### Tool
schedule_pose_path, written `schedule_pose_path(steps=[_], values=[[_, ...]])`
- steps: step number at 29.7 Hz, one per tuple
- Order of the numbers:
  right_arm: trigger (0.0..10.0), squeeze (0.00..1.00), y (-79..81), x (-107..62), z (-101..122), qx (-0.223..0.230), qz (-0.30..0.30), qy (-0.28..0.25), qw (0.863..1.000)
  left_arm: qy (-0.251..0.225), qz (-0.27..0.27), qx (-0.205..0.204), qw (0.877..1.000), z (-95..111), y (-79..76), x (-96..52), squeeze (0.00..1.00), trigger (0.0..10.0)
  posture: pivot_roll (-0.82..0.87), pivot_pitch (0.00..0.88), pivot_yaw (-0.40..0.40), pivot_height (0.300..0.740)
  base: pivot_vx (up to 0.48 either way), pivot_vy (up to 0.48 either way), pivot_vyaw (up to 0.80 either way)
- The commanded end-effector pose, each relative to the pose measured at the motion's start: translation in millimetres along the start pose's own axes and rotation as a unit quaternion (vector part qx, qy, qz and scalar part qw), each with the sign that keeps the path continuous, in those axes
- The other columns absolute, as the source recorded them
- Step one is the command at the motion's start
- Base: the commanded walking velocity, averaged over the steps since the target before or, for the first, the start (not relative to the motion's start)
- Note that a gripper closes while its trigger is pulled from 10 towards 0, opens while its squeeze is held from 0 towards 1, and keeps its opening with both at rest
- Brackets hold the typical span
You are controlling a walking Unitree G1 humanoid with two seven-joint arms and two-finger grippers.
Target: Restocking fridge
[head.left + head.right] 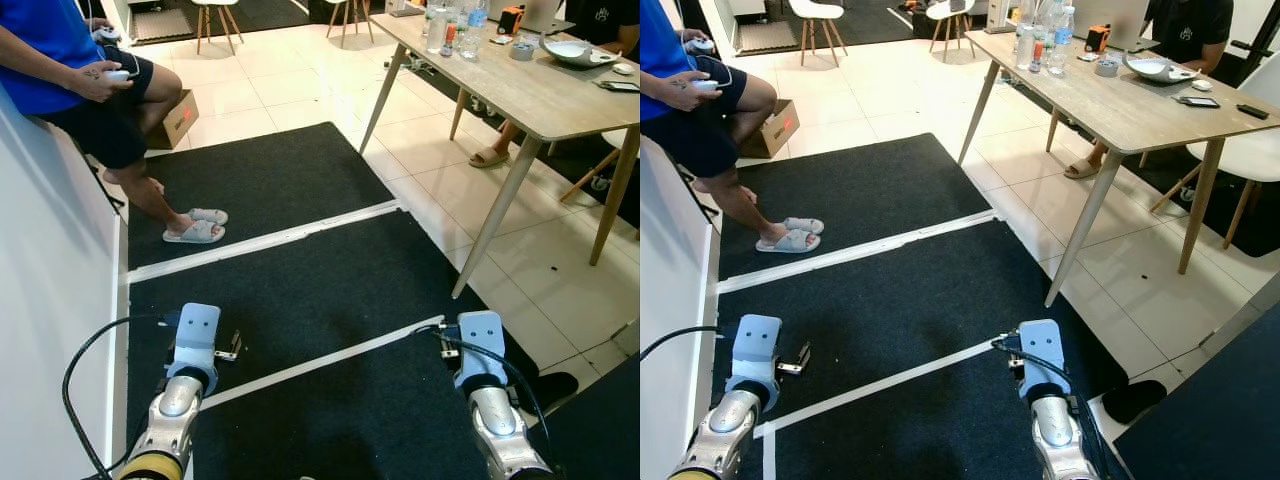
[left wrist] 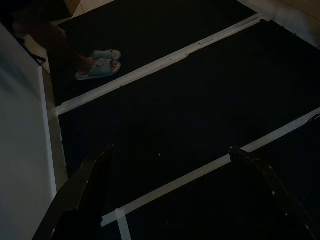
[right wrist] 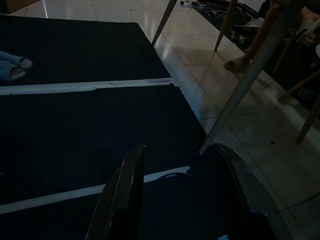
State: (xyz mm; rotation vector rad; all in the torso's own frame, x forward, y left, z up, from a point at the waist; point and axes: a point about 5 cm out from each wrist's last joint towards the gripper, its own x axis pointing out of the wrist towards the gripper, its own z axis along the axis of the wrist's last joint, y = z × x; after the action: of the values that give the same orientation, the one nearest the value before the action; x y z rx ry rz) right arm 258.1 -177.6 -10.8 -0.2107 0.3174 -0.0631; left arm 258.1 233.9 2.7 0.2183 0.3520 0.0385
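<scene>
Both arms hang low over a black carpet [image 1: 300, 300] crossed by white tape lines [image 1: 320, 365]. My left arm [image 1: 190, 370] is at the lower left and my right arm [image 1: 485, 385] at the lower right. In the left wrist view my left gripper [image 2: 171, 149] is open, with only carpet and tape between its fingers. My right gripper [image 3: 177, 147] is open too and holds nothing. Several bottles [image 1: 450, 25] stand on the far end of a wooden table [image 1: 560, 95].
A white panel [image 1: 50, 300] runs along my left side. A person in a blue shirt [image 1: 60, 70] sits at its far end holding a controller, slippered feet [image 1: 195, 228] on the carpet. A table leg [image 1: 500, 200] slants down ahead right. A cardboard box [image 1: 178, 118] sits beyond.
</scene>
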Motion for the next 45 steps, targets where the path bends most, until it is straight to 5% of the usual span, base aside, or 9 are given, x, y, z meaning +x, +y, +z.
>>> schedule_pose_path(steps=[1,45], values=[[10.0,0.10,1.0,-0.5,1.1,0.003,0.000,-0.006,1.000,-0.001,-0.002,-0.009,1.000,-0.1,-5.3,0.1,0.00,10.0,0.04,0.000,-0.013,0.740,0.000,0.000,0.00],[10.0,0.10,3.0,-1.6,6.0,0.004,0.004,-0.021,1.000,-0.023,0.015,-0.018,0.999,10.2,5.7,2.0,0.00,10.0,0.02,0.000,-0.022,0.740,0.042,0.000,0.00]])
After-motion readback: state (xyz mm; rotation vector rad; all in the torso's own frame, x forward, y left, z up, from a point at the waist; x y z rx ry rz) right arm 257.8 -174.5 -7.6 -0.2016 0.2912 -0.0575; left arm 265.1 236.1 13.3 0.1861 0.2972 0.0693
